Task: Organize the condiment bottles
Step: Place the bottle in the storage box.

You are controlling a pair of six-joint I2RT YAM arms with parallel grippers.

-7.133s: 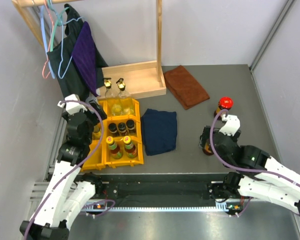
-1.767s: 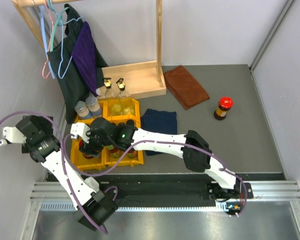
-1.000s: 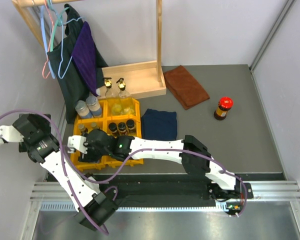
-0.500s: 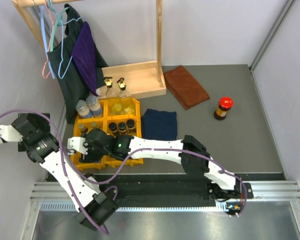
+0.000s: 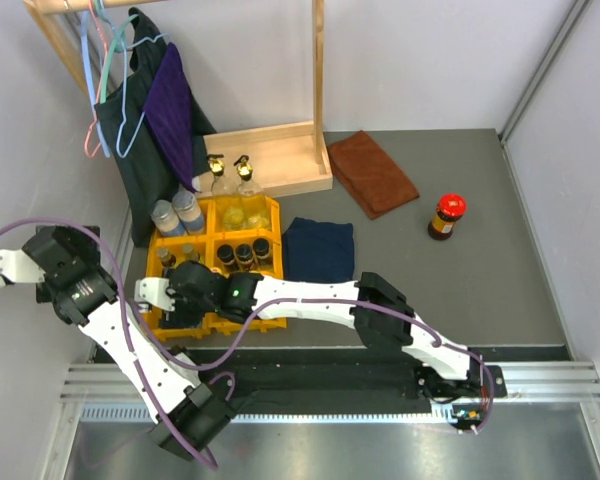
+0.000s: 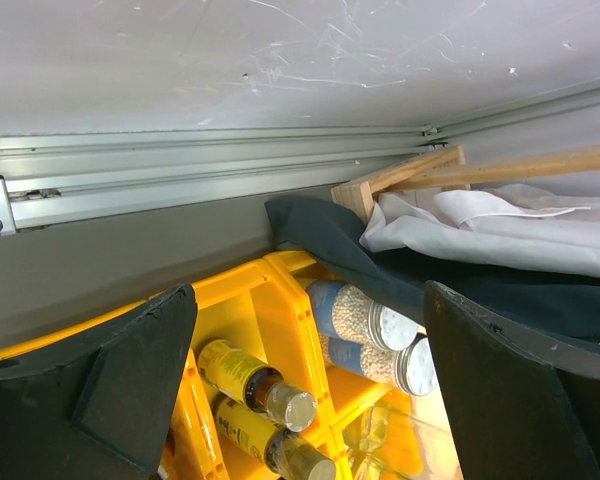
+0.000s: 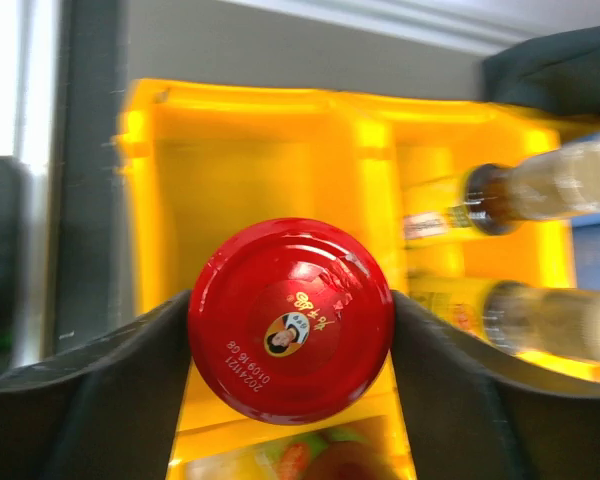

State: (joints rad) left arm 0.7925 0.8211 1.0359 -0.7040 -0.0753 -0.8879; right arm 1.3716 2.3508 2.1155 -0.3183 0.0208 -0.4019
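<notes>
Our right gripper (image 7: 291, 308) holds a red-lidded jar (image 7: 291, 325), jaws pressed against its lid, over the near-left compartment of the yellow bins (image 7: 250, 150). Our left gripper (image 6: 308, 295) hangs left of them, jaws wide apart. Farther right, a second red-lidded jar (image 5: 446, 214) stands on the desk (image 5: 480, 290).

Body of red-lidded jar (image 7: 290, 320) hidden beneath its own lid, sauce bottles (image 7: 565, 190) blurred and cut by right edge, left fingers (image 6: 130, 370) cropped at frame bottom, yellow bins (image 5: 209, 235) near-left compartment masked by right arm (image 5: 300, 295).

Two red-lidded jars (image 5: 447, 213), two white-lidded jars (image 5: 185, 210), two gold-topped bottles (image 5: 243, 170), three black-capped (image 5: 243, 253)
</notes>
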